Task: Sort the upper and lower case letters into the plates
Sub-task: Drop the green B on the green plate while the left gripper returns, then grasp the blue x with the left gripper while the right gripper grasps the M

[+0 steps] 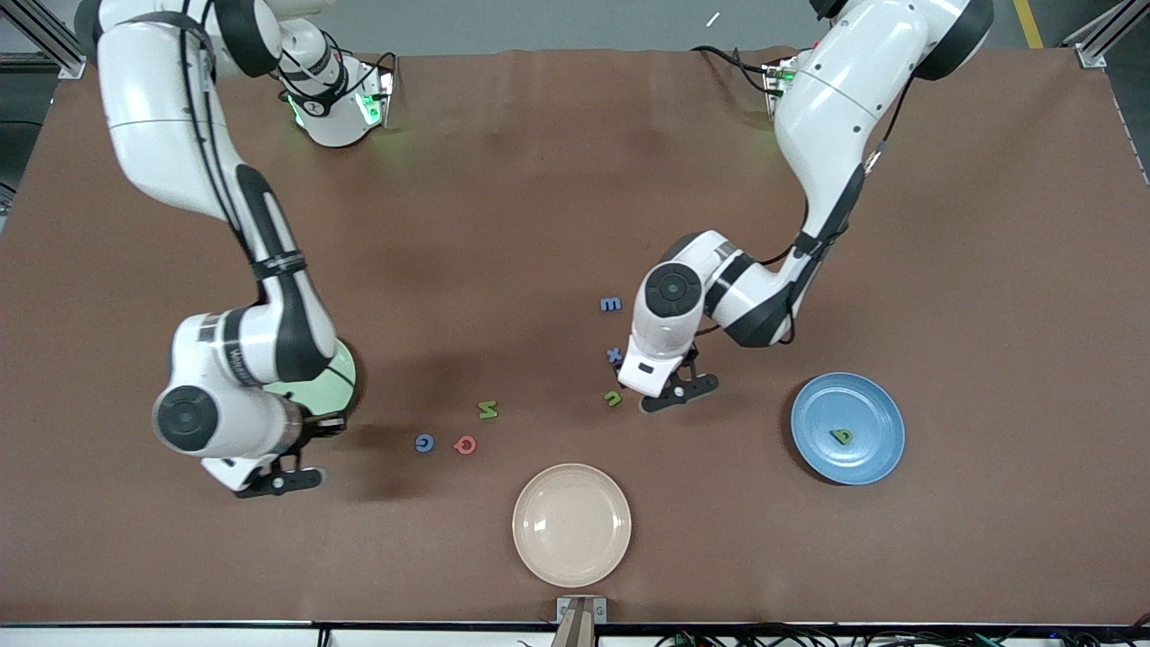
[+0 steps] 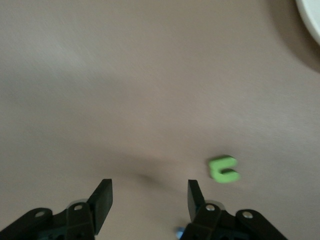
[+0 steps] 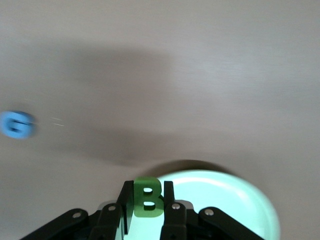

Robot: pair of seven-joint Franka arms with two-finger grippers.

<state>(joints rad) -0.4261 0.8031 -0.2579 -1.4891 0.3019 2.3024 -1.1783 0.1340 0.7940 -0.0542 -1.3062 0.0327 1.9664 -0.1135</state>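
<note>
The pale mint green plate (image 1: pixel 334 385) lies toward the right arm's end, mostly hidden under that arm; it also shows in the right wrist view (image 3: pixel 235 197). My right gripper (image 1: pixel 269 481) is shut on a dark green letter B (image 3: pixel 148 197), held over the plate's rim. The blue plate (image 1: pixel 847 428) holds one green letter (image 1: pixel 843 437). My left gripper (image 1: pixel 674 395) is open and empty, low over the table beside a light green letter (image 1: pixel 613 397), which also shows in the left wrist view (image 2: pixel 223 169) just off one of the fingers (image 2: pixel 195 197).
A cream-beige plate (image 1: pixel 571 524) sits near the front edge. Loose letters lie mid-table: a blue one (image 1: pixel 611 305), a blue x (image 1: pixel 614 354), a green one (image 1: pixel 488 410), a blue G (image 1: pixel 424 442) and a red one (image 1: pixel 465 444). The blue G also shows in the right wrist view (image 3: pixel 17 124).
</note>
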